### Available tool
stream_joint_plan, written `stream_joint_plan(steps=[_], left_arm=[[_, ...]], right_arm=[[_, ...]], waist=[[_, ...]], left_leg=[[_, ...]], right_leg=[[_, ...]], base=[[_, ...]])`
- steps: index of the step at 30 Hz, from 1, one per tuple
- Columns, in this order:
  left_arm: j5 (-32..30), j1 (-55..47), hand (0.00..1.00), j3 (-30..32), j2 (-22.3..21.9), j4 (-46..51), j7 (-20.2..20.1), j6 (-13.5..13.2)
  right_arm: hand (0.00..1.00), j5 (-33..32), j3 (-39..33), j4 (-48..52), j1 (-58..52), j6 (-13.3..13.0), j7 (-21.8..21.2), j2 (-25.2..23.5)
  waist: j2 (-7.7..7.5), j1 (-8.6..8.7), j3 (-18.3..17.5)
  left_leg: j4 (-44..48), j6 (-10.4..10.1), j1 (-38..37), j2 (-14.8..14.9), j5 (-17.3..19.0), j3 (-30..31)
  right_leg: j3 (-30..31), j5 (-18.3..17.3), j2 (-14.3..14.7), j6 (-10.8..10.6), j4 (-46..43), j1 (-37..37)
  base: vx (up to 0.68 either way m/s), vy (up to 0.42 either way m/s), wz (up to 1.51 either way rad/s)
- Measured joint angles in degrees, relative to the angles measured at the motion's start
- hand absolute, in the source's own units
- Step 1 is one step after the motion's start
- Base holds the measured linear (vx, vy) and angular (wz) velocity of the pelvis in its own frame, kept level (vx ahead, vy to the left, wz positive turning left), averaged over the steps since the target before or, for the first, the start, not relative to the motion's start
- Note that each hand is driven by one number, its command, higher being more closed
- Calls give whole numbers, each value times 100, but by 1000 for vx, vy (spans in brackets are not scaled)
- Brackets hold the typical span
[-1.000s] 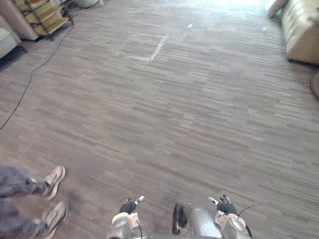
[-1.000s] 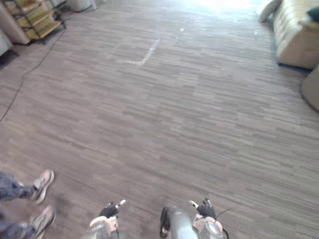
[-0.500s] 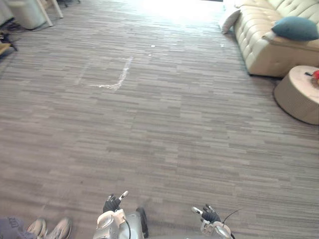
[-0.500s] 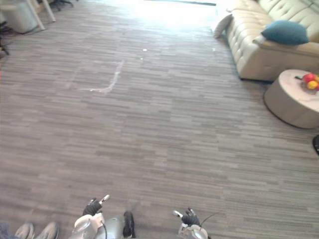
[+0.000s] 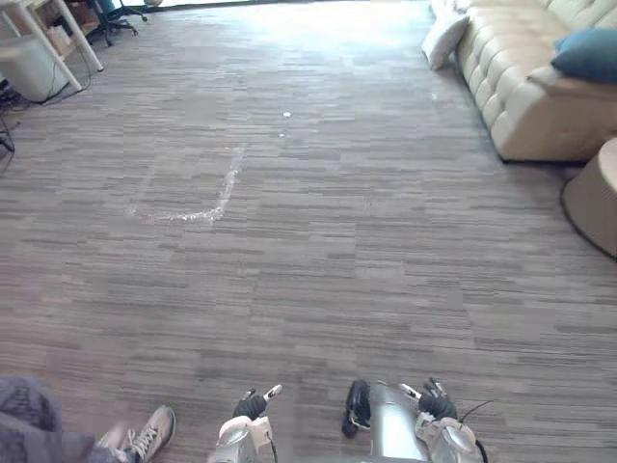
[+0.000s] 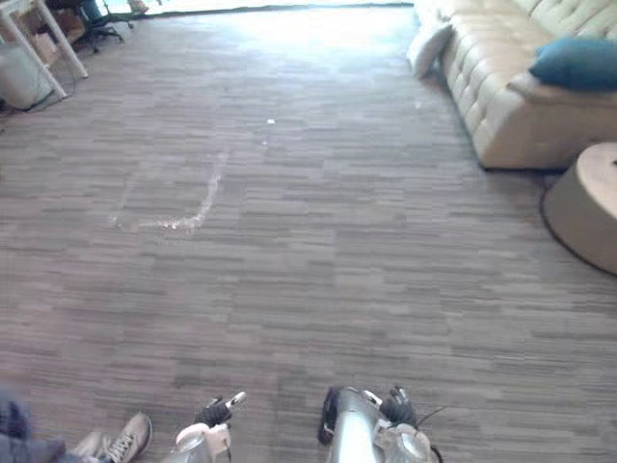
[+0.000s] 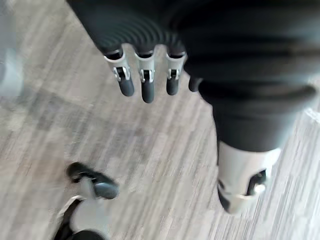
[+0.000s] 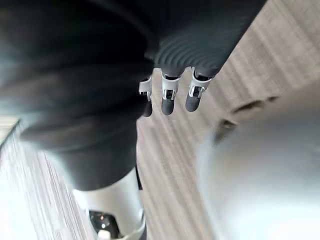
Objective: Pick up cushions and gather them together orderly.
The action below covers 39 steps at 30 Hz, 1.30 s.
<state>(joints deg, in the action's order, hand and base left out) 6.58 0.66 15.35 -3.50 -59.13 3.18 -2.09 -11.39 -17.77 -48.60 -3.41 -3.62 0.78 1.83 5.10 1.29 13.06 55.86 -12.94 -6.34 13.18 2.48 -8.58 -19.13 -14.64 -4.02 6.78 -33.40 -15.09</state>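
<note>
Left hand [image 5: 251,405] is hanging low at the bottom edge of the head views, over the carpet floor [image 5: 337,241]. Its wrist view is showing the fingers [image 7: 146,85] running straight and relaxed in a row, thumb [image 7: 240,185] sticking out apart from them. It's not gripping anything.

Right hand [image 5: 436,403] is sitting at the same height, a little to the right of centre. Its fingers [image 8: 170,97] are also hanging straight and loose, thumb [image 8: 112,210] apart. It's empty too, with just floor showing past the tips.

Cushions are both lying well apart from the hands, up at the far right:
- blue cushion [image 6: 578,63] is resting on top of the cream sofa [image 6: 501,106], toward its near end
- white cushion [image 5: 443,39] is leaning against the sofa's far end, down around floor level; can't tell if it's touching the floor

Round beige table [image 6: 588,207] is standing just beside the sofa's near end and is getting cut off by the right edge.

A white L-shaped scuff mark [image 5: 207,203] is showing on the floor left of centre. A white table leg [image 5: 77,43] and a pale bin [image 5: 29,68] are standing in the far left corner.

A person's sneaker [image 5: 149,434] and trouser leg [image 5: 29,424] are showing at the lower left, near the left hand but not touching it.
</note>
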Motion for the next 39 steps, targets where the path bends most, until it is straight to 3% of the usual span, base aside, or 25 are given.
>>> stream_joint_plan(steps=[3,4,7,9,10,11,12,14,15,16,17,19,21,22,25,27,28,29,30,32,33,34,35,36,39], left_arm=[[32,-30,0,158,44,302,2,-58],[89,-87,0,152,99,491,4,-135],[290,-151,0,147,84,681,6,-166],[381,-153,0,159,62,694,48,-241],[386,-153,0,156,52,696,50,-249],[380,-174,0,151,89,706,52,-250],[379,-179,0,152,105,710,51,-247],[369,-199,0,152,340,621,38,-226],[369,-194,0,153,361,611,39,-225],[375,-169,0,148,411,533,41,-215],[374,-114,0,140,434,447,44,-191],[367,-93,0,53,435,283,44,-106],[358,-83,0,-114,335,202,41,-81],[355,-72,0,-130,330,186,39,-82],[245,74,0,-252,242,-33,34,-41],[193,84,0,-302,102,-55,9,-23],[178,65,0,-271,21,-97,2,-22],[148,33,0,-296,18,-222,-41,-9],[125,36,0,-284,-14,-215,-66,-4],[57,45,0,-228,-24,-209,-73,2],[13,53,0,-87,-15,-182,-68,11],[10,39,0,-17,-5,-30,-69,12],[8,43,0,0,1,39,-60,3],[13,40,0,-34,45,182,-60,-12],[16,41,0,-125,76,462,-63,-56]], right_arm=[[0,-2,190,-164,99,30,34,-15],[0,-10,405,-282,100,64,39,-63],[0,-17,650,-246,118,79,38,-106],[0,-20,651,-280,110,81,45,-176],[0,-16,681,-309,110,82,49,-191],[0,1,769,-470,101,97,47,-192],[0,2,770,-479,96,101,49,-209],[0,4,719,-477,-62,105,47,-438],[0,1,707,-451,-103,107,43,-455],[0,10,696,-457,-107,92,39,-448],[0,16,696,-420,-93,85,27,-436],[0,16,702,-336,-100,62,22,-350],[0,16,646,-89,-171,14,-19,-261],[0,17,621,-69,-166,3,-20,-271],[0,12,474,24,-133,-32,-21,-169],[0,-27,375,-53,-243,-12,-17,-153],[0,-50,347,-13,-258,-26,-16,-102],[0,3,357,-16,-203,-18,-16,8],[0,16,418,-35,-121,6,-17,54],[0,21,412,27,-89,21,-45,126],[0,12,388,26,-69,32,-28,161],[0,14,385,-26,-43,69,-11,179],[0,12,412,-55,-14,80,2,173],[0,11,553,-198,35,88,31,90],[0,2,746,-234,103,98,31,-86]], waist=[[-153,-153,208],[-348,-214,140],[-354,-238,115],[-315,-377,91],[-312,-412,71],[-439,-530,-74],[-411,-532,-117],[-902,-474,-395],[-963,-490,-411],[-1026,-469,-373],[-1026,-442,-337],[-893,-442,-256],[-610,-427,-291],[-630,-425,-279],[-617,-240,-199],[-628,-169,-209],[-565,-91,-230],[-414,-73,-282],[-347,-67,-279],[-72,-51,-223],[3,-32,-140],[74,-100,-67],[70,-134,-16],[-68,-195,25],[-251,-289,-12]], left_leg=[[1104,437,795,130,473,-221],[542,628,1342,136,773,-684],[-1409,739,1986,49,885,-1189],[-3406,740,2093,-226,601,-1129],[-3799,730,2146,-301,457,-1063],[-3963,1018,2231,-435,-249,-1003],[-3933,1068,2237,-477,-301,-1002],[-3506,1473,2173,-919,35,-1133],[-3456,1493,2078,-1003,193,-1169],[-3456,1554,1773,-1133,443,-1182],[-3487,1576,1497,-1213,618,-1145],[-3710,1596,771,-1275,819,-1083],[-4373,1580,-167,-1231,1194,-809],[-4411,1517,-251,-1246,1245,-810],[-4581,1385,-919,-1197,1713,-539],[-4663,1274,-1348,-1199,2064,-238],[-4752,1376,-1616,-1149,2227,-65],[-4662,1276,-1768,-1063,2074,66],[-4362,1143,-1692,-983,1935,113],[-2336,558,-880,-678,1461,265],[-750,204,-146,-449,684,495],[645,249,506,-159,478,421],[1004,380,704,-72,550,348],[1215,766,1349,8,786,43],[-25,959,2089,129,994,-659]], right_leg=[[266,-251,229,81,519,1061],[465,-287,225,-6,1039,1597],[723,-253,260,-369,1772,2346],[959,-393,256,-595,2117,2800],[1036,-443,256,-677,2249,2952],[1305,-641,125,-896,2487,3325],[1345,-643,119,-901,2479,3345],[1522,-617,-479,-1221,1338,3000],[1607,-498,-596,-1397,689,2748],[1885,136,-716,-1751,-891,2111],[2009,395,-723,-1868,-1936,1706],[1908,401,-713,-1836,-2891,1237],[1354,115,-560,-1348,-2790,338],[1274,67,-555,-1265,-2697,161],[780,89,-465,-992,-862,-543],[845,535,-452,-1041,323,-727],[988,1075,-404,-840,183,-788],[984,617,-351,-637,-313,-826],[969,450,-347,-546,-536,-831],[745,-23,-276,-421,-657,-507],[594,-203,-205,-364,-485,-130],[551,-311,-44,-312,-161,458],[551,-332,7,-304,19,756],[530,-351,21,-330,694,1573],[525,-357,-44,-514,1532,2345]], base=[[575,-78,-63],[508,-56,-60],[558,13,-57],[584,131,-58],[989,364,-94],[725,295,-71],[908,362,-70],[713,263,-13],[748,297,4],[716,278,6],[802,276,14],[586,158,10],[509,81,-5],[507,32,5],[540,-69,52],[675,-178,83],[926,-225,74],[787,-195,53],[934,-255,27],[673,-213,22],[707,-161,22],[689,-132,11],[763,-90,-4],[611,-62,-1],[534,-35,-5]])
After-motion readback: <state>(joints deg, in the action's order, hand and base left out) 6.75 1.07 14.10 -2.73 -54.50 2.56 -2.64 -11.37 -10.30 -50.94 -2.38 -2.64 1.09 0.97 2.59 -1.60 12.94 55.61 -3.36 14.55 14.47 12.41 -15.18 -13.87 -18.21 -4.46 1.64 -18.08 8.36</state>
